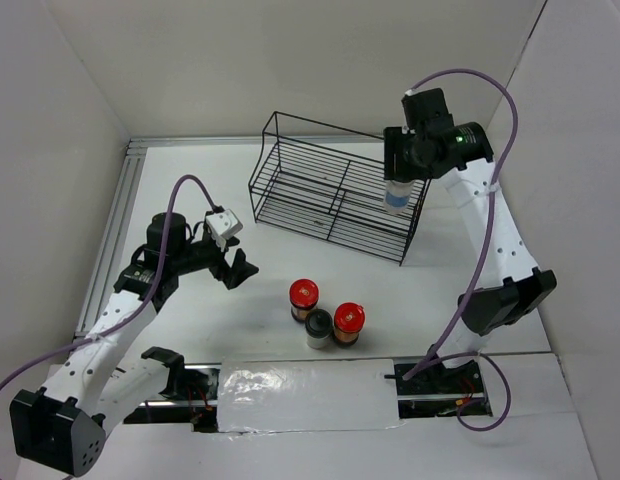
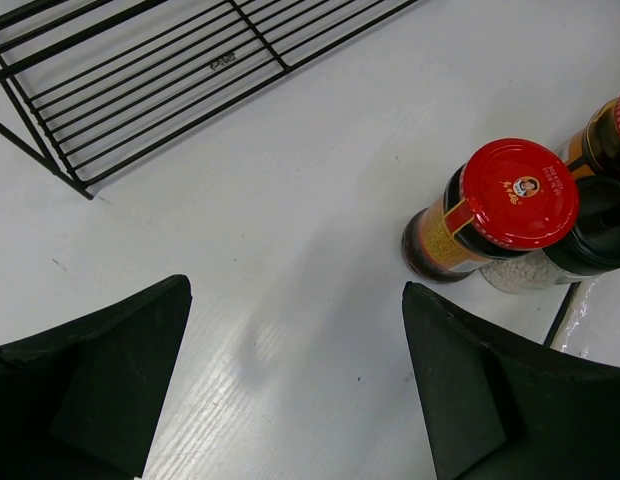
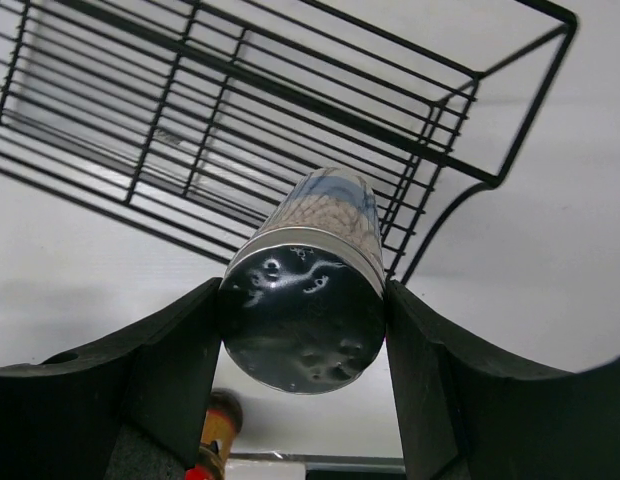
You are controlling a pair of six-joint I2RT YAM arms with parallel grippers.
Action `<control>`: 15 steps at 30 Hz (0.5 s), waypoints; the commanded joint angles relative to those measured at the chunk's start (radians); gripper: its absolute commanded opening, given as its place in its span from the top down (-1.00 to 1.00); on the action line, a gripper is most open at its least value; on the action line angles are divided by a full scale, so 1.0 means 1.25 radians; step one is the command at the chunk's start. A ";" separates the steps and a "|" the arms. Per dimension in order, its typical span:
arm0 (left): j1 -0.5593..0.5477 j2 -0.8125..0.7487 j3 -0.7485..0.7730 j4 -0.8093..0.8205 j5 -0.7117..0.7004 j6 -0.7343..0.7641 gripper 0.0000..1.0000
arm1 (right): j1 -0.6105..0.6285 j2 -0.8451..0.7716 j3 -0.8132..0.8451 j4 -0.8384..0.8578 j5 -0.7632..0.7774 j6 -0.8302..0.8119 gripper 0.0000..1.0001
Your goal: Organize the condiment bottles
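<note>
- The right gripper [image 3: 302, 335] is clenched on the pale bottle with a shiny black lid and bluish label [image 1: 395, 196]. Its two black fingers [image 3: 175, 350] press the lid rim from either side.
- In the top view this bottle hangs upright at the right end of the black wire rack [image 1: 330, 195], by the rack's right wall. In the right wrist view its lower part overlaps the rack's wires. Whether it touches the rack floor cannot be told.
- The left gripper [image 2: 295, 375] is released, its jaws spread wide with only bare white table [image 2: 320, 230] between them. It hovers to the left of the remaining jars and points toward them, touching none.
- Three jars stand upright in a tight cluster on the table, in front of the rack and well apart from it.
- The left red-lidded jar with dark brown contents [image 1: 303, 297] is the one nearest the left gripper. The left wrist view shows a yellow band on its label.
- The right red-lidded jar with dark brown contents [image 1: 349, 321] stands at the other side of the cluster.
- The black-capped clear shaker [image 1: 318, 327] sits between the two, just beside both, slightly nearer the arm bases.
</note>
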 commanded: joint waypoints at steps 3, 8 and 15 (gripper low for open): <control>-0.002 0.013 0.019 0.020 0.006 0.011 -0.99 | -0.067 -0.006 -0.010 0.034 -0.035 -0.004 1.00; -0.002 0.011 0.012 0.020 0.009 0.013 -0.99 | -0.101 0.002 -0.049 0.065 -0.102 -0.020 1.00; -0.002 -0.009 0.004 0.025 0.018 0.009 -0.99 | -0.140 0.004 -0.094 0.104 -0.175 -0.030 0.92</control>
